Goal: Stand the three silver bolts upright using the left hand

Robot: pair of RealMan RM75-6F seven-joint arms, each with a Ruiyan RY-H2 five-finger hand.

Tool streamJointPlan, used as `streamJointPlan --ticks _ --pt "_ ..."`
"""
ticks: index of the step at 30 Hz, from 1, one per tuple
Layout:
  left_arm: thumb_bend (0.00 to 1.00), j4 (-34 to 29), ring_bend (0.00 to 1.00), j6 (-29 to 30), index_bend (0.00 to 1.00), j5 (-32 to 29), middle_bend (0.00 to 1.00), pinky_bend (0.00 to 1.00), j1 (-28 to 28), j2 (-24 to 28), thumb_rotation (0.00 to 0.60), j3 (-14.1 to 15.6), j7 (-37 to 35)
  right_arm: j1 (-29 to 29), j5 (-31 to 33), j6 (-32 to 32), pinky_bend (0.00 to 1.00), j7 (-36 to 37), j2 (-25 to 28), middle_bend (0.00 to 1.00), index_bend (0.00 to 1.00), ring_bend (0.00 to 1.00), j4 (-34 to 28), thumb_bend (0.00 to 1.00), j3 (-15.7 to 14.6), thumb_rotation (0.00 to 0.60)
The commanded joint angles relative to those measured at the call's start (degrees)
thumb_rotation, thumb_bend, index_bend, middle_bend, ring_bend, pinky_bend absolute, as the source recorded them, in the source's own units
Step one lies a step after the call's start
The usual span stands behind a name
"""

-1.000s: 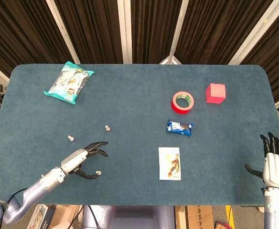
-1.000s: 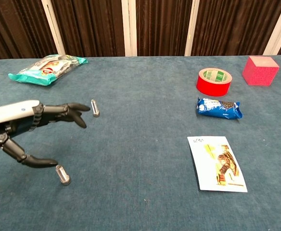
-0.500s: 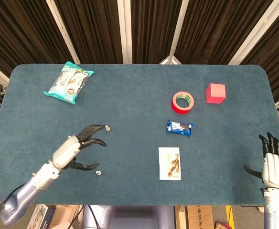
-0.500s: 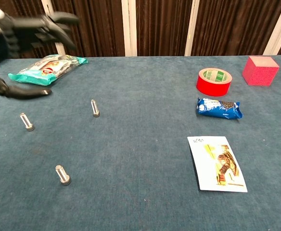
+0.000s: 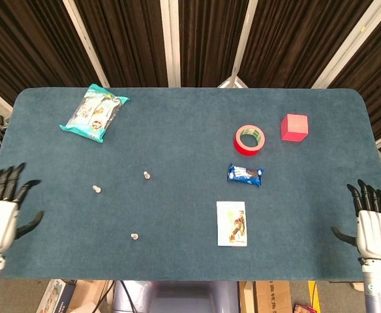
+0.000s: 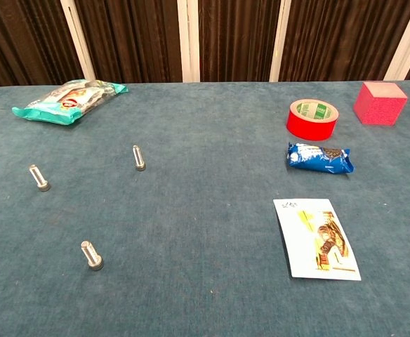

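Three silver bolts stand upright on the blue table: a far one [image 5: 147, 175] [image 6: 139, 158], a left one [image 5: 96, 189] [image 6: 38, 177] and a near one [image 5: 134, 236] [image 6: 91, 255]. My left hand [image 5: 0, 212] hovers at the table's left front edge, open with fingers spread, well away from the bolts. By the right front edge my right hand [image 5: 374, 223] is open too. Neither hand shows in the chest view.
A teal snack bag [image 5: 94, 113] lies at the back left. A red tape roll [image 5: 250, 139], a red cube [image 5: 294, 127], a blue wrapper [image 5: 245, 174] and a white packet [image 5: 232, 223] lie on the right half.
My left hand has pulled back from over the bolts to the table's left front edge and left the chest view. All three bolts stay standing. The right hand barely moved.
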Motion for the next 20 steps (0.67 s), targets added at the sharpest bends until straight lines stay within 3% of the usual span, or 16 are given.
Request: streamJointPlan --ticks 1,12,20 --pt "0.36 -2.0 0.0 0.4 0.24 -4.6 0.0 0.0 3.3 2.4 0.6 1.3 -1.6 0.2 -1.8 -0.6 0.0 1.4 1.1 0.04 0.15 0.0 0.5 0.0 -0.8 0.6" --pt "0.36 -0.7 0.0 -1.4 0.24 -7.2 0.0 0.0 5.0 1.3 0.6 -1.1 -0.3 1.2 -8.2 -0.9 0.0 5.6 3.0 0.04 0.14 0.0 4.3 0.0 -2.7 0.6" --pt "0.36 1.3 0.0 -2.5 0.24 -5.1 0.0 0.0 5.2 0.4 0.6 -1.9 -1.9 1.2 -8.9 -0.7 0.0 7.1 3.1 0.04 0.14 0.0 4.1 0.0 -3.0 0.6"
